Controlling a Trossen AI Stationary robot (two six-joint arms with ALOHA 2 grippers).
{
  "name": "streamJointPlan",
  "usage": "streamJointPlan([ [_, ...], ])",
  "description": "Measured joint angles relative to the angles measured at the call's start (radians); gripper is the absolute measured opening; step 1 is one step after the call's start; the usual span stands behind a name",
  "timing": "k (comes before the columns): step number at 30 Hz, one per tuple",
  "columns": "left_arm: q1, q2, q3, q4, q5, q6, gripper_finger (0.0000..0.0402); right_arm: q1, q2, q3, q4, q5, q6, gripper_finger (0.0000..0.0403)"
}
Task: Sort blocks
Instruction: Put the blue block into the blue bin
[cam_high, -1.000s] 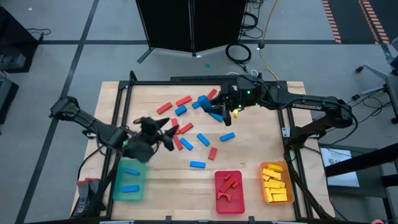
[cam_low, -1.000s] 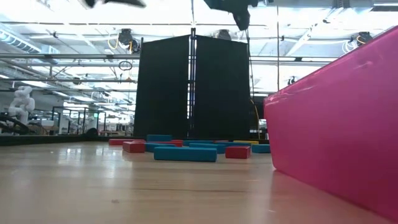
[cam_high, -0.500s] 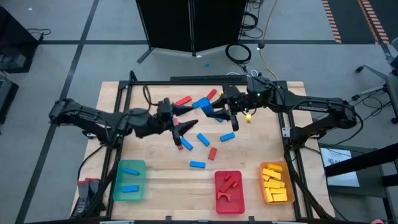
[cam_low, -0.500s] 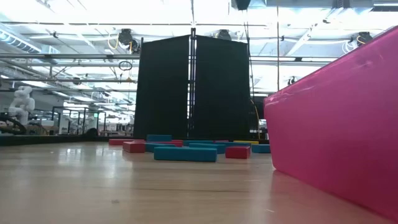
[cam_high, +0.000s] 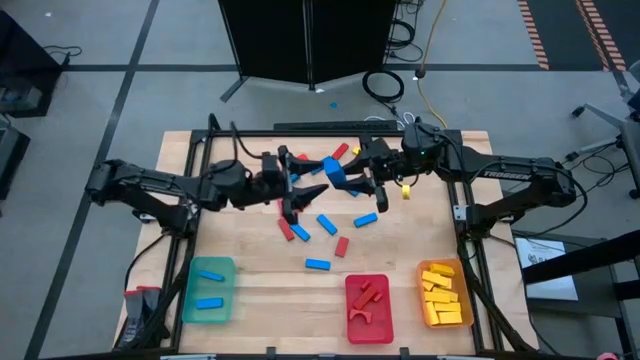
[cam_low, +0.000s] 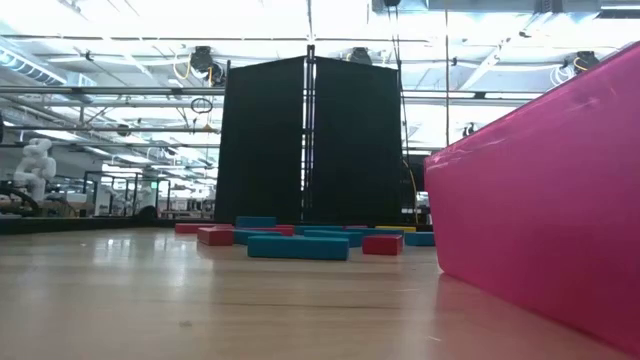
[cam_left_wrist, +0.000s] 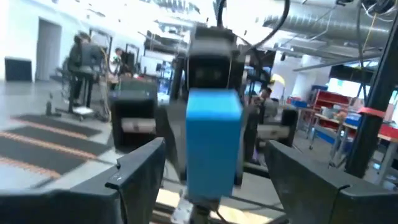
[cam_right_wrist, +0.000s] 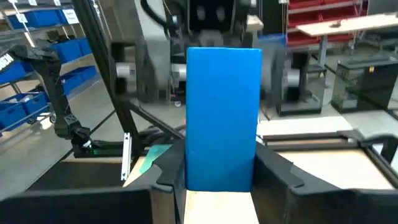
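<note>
High view: my right gripper (cam_high: 345, 180) holds a blue block (cam_high: 334, 168) above the far middle of the desk (cam_high: 400, 250). My left gripper (cam_high: 300, 190) faces it from just beside, jaws spread, nothing in them. Red and blue blocks lie loose below; green tray (cam_high: 209, 290), red tray (cam_high: 368, 308) and orange tray (cam_high: 443, 295) line the near edge.

Low view: loose blocks far off; red tray wall (cam_low: 540, 220) close.

Left wrist: open jaws, blue block (cam_left_wrist: 213, 140) ahead.

Right wrist: jaws clamp the blue block (cam_right_wrist: 222, 118), upright.
</note>
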Motion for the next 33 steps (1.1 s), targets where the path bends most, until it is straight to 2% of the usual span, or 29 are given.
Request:
streamJointPlan([
  [22,0.049,0.030,-0.001,0.134,0.110,-0.032,0.0281,0.018,0.004,0.000,0.023,0.000,-0.027,0.0111],
  [33,0.063,0.030,-0.001,0.133,0.136,-0.034,0.0281,0.018,0.005,0.000,0.025,0.000,-0.027,0.0111],
])
